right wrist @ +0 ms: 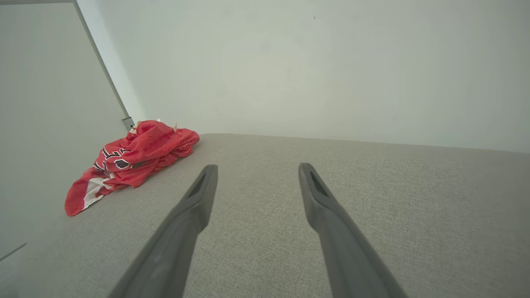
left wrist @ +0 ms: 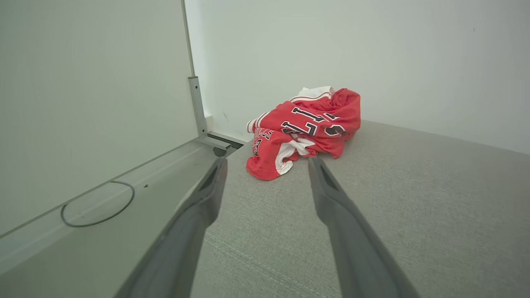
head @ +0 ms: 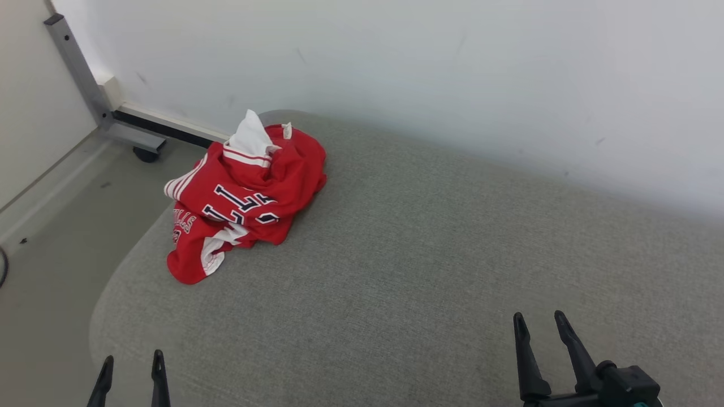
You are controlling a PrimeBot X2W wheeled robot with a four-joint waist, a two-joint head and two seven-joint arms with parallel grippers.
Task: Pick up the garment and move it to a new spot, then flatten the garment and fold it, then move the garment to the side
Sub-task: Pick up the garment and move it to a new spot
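On the grey bench (head: 430, 271) the garment (head: 243, 198) lies at ten o'clock by the edge, left claw (head: 133, 357) at seven and right claw (head: 538, 315) at five agape, empty; a shallow pinch could drag it floorward.

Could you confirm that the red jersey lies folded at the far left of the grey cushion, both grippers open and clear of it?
Not folded: the head view shows the red jersey crumpled in a heap at the far left of the grey cushion. The rest stands.
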